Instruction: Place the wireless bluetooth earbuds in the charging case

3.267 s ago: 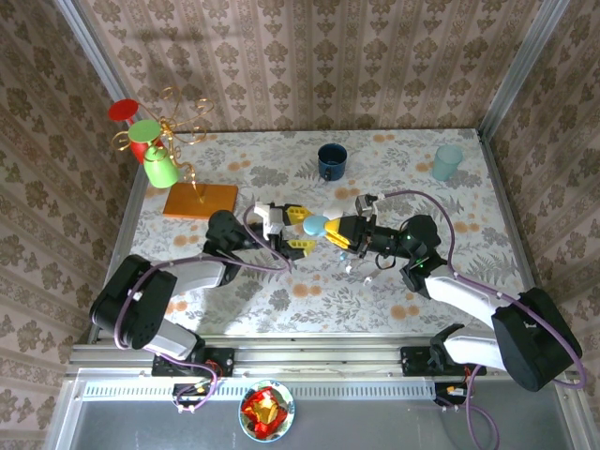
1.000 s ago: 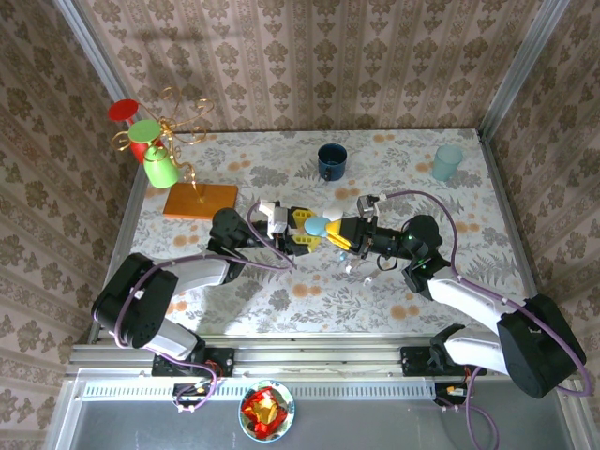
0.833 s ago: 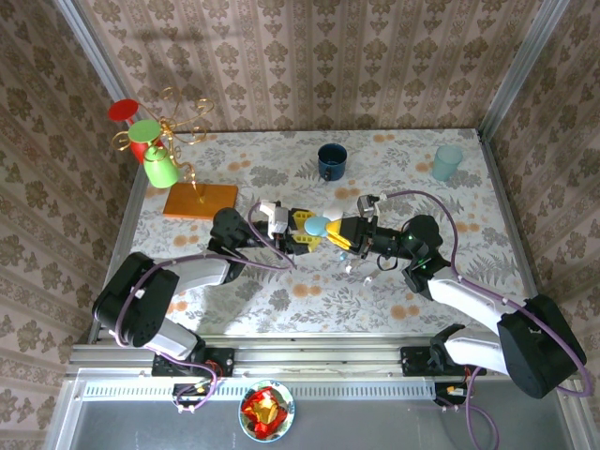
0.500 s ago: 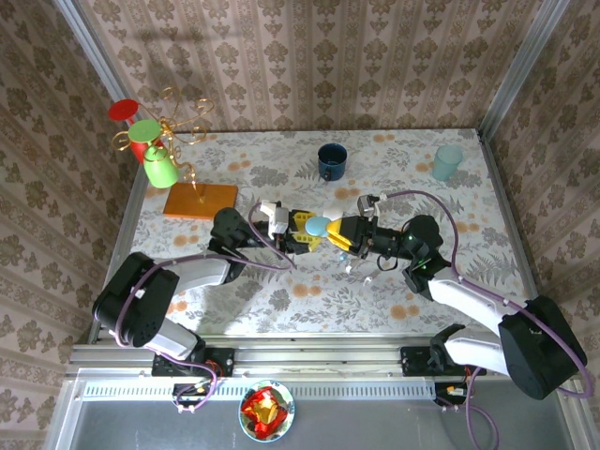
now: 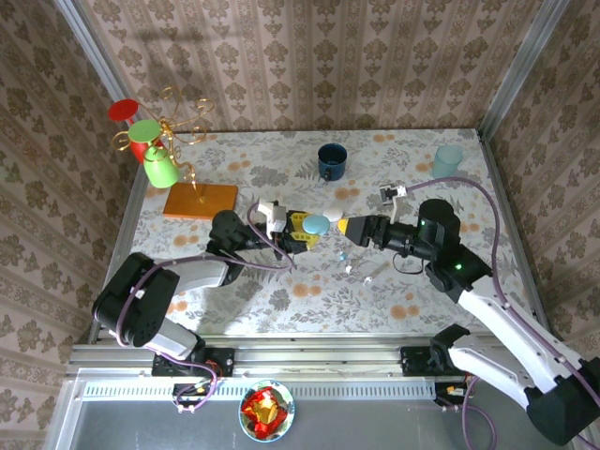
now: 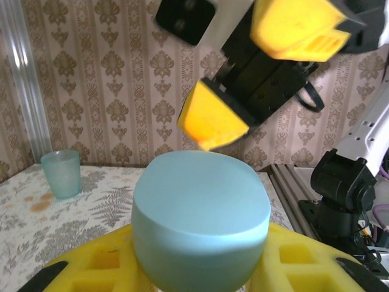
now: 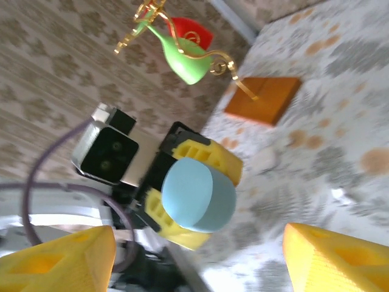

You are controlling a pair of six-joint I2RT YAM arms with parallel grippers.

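Note:
A light blue pebble-like charging case [image 5: 316,224] is held off the table with its lid closed, and my left gripper [image 5: 302,232] is shut on it. In the left wrist view the case [image 6: 200,213] sits between my yellow fingers [image 6: 91,267]. My right gripper [image 5: 349,227] hangs a short way right of the case, open and holding nothing. Its wrist view looks at the case [image 7: 197,194] from between its spread fingertips [image 7: 67,255]. Tiny earbuds lie on the table below: a pale blue one [image 5: 342,255] and two white ones [image 5: 349,270], [image 5: 370,275].
A white pebble-like case [image 5: 332,214] lies just behind the grippers. A navy mug [image 5: 332,159] and a teal cup [image 5: 447,161] stand at the back. A mug tree on an orange base [image 5: 201,200] with a green cup [image 5: 159,169] is at the back left.
My right gripper has pulled back to the right, away from the blue case, and now stands open. The left gripper still holds the case in about the same place.

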